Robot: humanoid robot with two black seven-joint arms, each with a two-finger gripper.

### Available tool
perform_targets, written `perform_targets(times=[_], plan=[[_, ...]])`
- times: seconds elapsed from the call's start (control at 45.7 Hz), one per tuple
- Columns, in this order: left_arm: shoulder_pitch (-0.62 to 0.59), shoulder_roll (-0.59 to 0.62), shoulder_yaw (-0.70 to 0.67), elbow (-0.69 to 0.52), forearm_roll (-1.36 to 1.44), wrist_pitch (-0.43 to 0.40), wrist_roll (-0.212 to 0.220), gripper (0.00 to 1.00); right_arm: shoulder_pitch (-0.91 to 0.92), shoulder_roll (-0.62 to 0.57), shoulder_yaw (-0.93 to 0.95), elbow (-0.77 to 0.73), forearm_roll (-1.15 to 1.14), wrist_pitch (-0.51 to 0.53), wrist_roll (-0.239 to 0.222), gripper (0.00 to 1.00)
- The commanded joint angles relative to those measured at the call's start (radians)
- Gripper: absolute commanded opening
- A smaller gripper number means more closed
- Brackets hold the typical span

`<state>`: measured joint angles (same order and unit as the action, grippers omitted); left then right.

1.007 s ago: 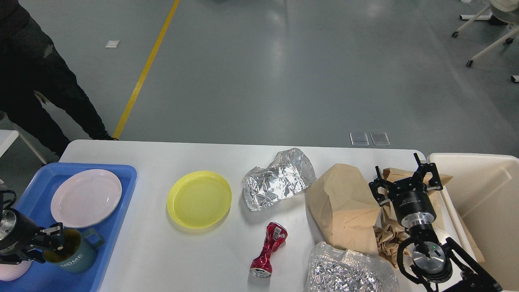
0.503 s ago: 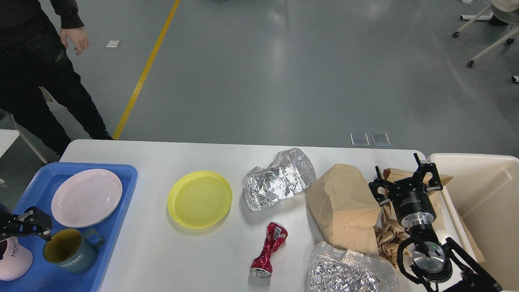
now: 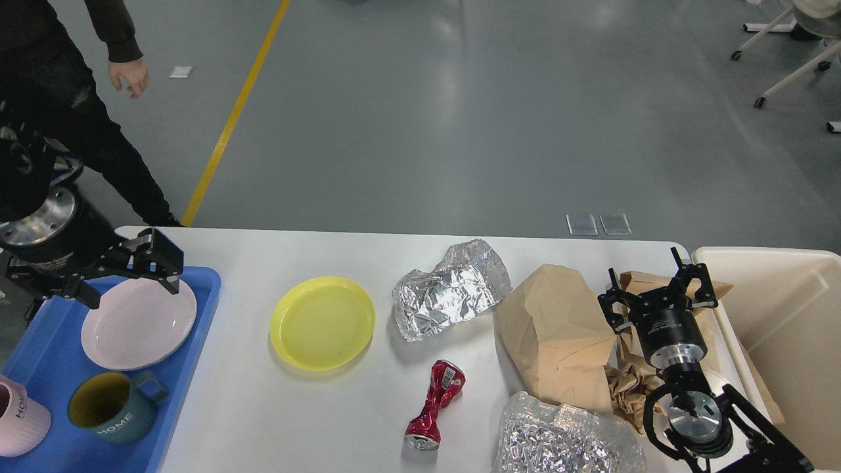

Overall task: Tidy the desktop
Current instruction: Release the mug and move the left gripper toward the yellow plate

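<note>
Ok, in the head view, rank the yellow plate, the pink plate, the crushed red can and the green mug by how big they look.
Largest to smallest:
1. pink plate and yellow plate, too alike to separate
2. green mug
3. red can, longer than the mug but thinner, so this order is unsure

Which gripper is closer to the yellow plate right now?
Left. The left gripper hovers over the blue tray just left of the yellow plate; the right gripper is far across the desktop, by the brown paper bag.

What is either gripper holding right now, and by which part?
Nothing. The left gripper hangs open above the pink plate in the blue tray; the right gripper is open over the brown paper.
</note>
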<state>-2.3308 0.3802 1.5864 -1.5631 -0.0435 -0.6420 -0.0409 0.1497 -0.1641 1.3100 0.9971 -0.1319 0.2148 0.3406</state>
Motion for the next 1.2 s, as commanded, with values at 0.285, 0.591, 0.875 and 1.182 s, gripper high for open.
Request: perform_targets(times=[0.285,0.591,0.875,1.182], plan=[[-0.311,-0.172,0.006,-0.192,-0.197,-0.013,-0.007,0.96,0.001,0.000,0.000,0.000,0.000,0.000,0.000,1.00],[-0.168,-0.149,0.007,-0.180,-0.193,-0.013,-0.008,0.96,-0.001,0.000,0.000,0.000,0.000,0.000,0.000,1.00],[0.054,0.034,-0.012,-0.023,-0.190,-0.011,-0.005,0.96,0.001,0.001,0.000,-0.002,0.000,0.000,0.000,1.00],[0.418,0.059,-0.157,0.181,-0.237,-0.008,-0.060,0.96,0.001,0.001,0.000,-0.002,0.000,0.000,0.000,1.00]])
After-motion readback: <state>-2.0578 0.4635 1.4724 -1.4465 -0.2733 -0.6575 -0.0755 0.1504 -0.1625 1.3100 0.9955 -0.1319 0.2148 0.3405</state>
